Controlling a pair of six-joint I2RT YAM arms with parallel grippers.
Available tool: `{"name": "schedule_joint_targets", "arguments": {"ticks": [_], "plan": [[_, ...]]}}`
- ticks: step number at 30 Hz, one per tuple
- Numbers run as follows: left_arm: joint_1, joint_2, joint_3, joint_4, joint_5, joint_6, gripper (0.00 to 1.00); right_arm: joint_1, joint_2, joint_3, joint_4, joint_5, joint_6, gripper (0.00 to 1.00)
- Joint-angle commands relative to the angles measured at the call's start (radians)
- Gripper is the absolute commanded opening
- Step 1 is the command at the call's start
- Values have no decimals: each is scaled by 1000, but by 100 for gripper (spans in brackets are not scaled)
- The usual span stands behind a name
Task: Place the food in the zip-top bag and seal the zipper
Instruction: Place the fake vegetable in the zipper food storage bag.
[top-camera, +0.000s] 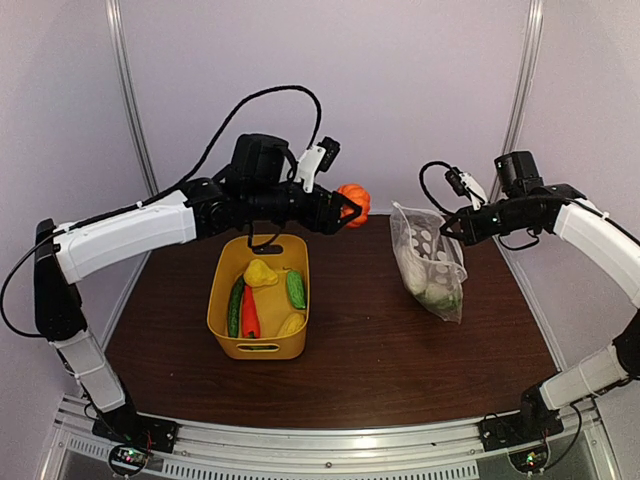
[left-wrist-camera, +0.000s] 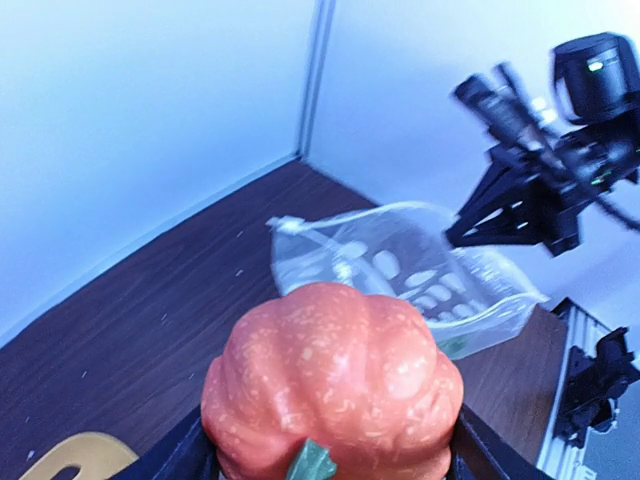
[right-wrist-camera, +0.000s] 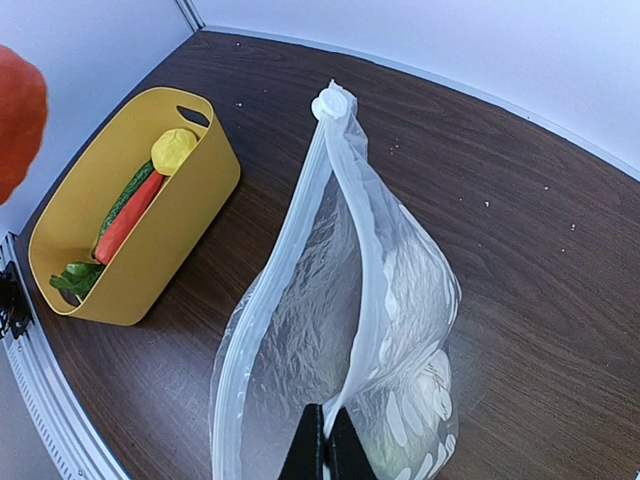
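My left gripper is shut on the orange pumpkin, held in the air between the yellow tub and the bag; the pumpkin fills the lower middle of the left wrist view. My right gripper is shut on one edge of the clear polka-dot zip-top bag and holds it up with its mouth open. White and green pieces lie in the bag's bottom. The tub holds a green cucumber, a red-orange carrot, yellow pieces and a green piece. The zipper strip runs along the mouth.
The tub stands left of centre on the dark wooden table. White walls and a metal post close the back. The metal rail runs along the near edge.
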Motion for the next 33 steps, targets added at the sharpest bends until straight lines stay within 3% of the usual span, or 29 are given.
{"name": "schedule_joint_targets", "arguments": {"ticks": [1,12,23,33], "plan": [[-46,53,77,304,86,-27,0,-5,8,-2,-6,-16,-11,0],[-85,236,148,537,230,-221,0,-4,2,1,-9,-91,-1,0],[-86,379,194,661,248,-362,0,-5,-4,15,-4,-156,20,0],[-97,450,255,539,212,-374,0,-5,-25,10,15,-213,31,0]]}}
